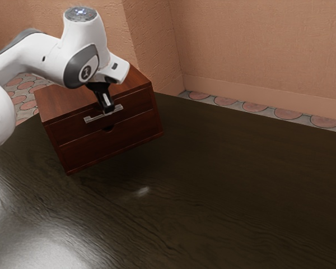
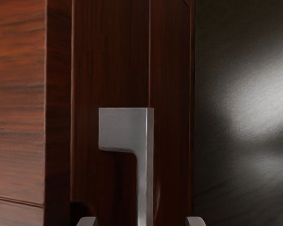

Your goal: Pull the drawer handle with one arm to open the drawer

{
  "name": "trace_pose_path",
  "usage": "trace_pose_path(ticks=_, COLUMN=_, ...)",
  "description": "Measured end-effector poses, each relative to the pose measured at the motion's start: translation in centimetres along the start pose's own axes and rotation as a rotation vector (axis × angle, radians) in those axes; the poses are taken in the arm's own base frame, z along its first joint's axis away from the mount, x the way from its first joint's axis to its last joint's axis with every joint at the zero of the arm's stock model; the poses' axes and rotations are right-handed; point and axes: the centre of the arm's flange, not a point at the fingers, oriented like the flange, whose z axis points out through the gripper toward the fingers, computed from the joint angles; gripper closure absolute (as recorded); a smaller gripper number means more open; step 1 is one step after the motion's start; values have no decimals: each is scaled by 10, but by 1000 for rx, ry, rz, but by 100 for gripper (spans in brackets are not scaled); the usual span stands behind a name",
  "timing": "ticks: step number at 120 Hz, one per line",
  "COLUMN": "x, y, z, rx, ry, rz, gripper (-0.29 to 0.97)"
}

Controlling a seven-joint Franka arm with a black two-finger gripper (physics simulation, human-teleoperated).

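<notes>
One silver handle (image 1: 102, 115) lies directly under the claw (image 1: 106, 107), which comes down on it from above at the end of the white arm (image 1: 47, 56). The handle is a flat bar with turned-in ends. It is fixed to the front of the upper drawer (image 1: 131, 106) of a small red-brown wooden cabinet (image 1: 64, 98).

The wrist view looks along the bar (image 2: 144, 179), which runs away from the claw over the drawer front and ends in a square bend. Two grey fingertips (image 2: 87, 221) stand one on each side of the bar, and dark wood shows between each tip and the metal. The claw is therefore wide, straddling the handle without pinching it.

In the exterior view the black fingers reach down to the middle of the bar. The drawer front lies level with the lower panel (image 1: 109, 143) just beneath the claw, so the drawer looks shut. The lighter top face of the cabinet lies behind the claw, partly hidden by the arm's wrist.

The cabinet stands on a dark, glossy wood-grain desk (image 1: 229, 190), which spreads out in front of the claw and well beyond it. Behind the cabinet, on the far side from the claw, are a salmon-coloured wall (image 1: 257, 39) and a strip of round-patterned floor tiles (image 1: 280, 112).
</notes>
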Motion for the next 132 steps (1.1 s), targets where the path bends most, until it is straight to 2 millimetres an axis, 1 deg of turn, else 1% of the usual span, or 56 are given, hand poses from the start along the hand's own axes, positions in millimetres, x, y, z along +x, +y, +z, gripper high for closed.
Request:
trace_pose_path(ticks=14, x=1, y=3, z=8, rx=-6, ry=-3, rz=8, gripper=57)
trace_pose_path(ticks=43, x=0, y=2, z=12, rx=-1, ry=1, rz=10, gripper=64)
trace_pose_path(ticks=62, x=-6, y=-3, z=20, rx=4, ry=-8, rz=2, gripper=65)
trace_pose_path(ticks=100, x=-3, y=0, z=33, rx=-2, ry=-10, rz=10, gripper=66)
trace_pose_path(ticks=115, x=-3, y=5, z=33, rx=-12, ry=-8, rz=13, gripper=65)
trace_pose_path(ticks=132, x=-9, y=13, z=27, rx=-21, ry=-8, rz=16, gripper=65)
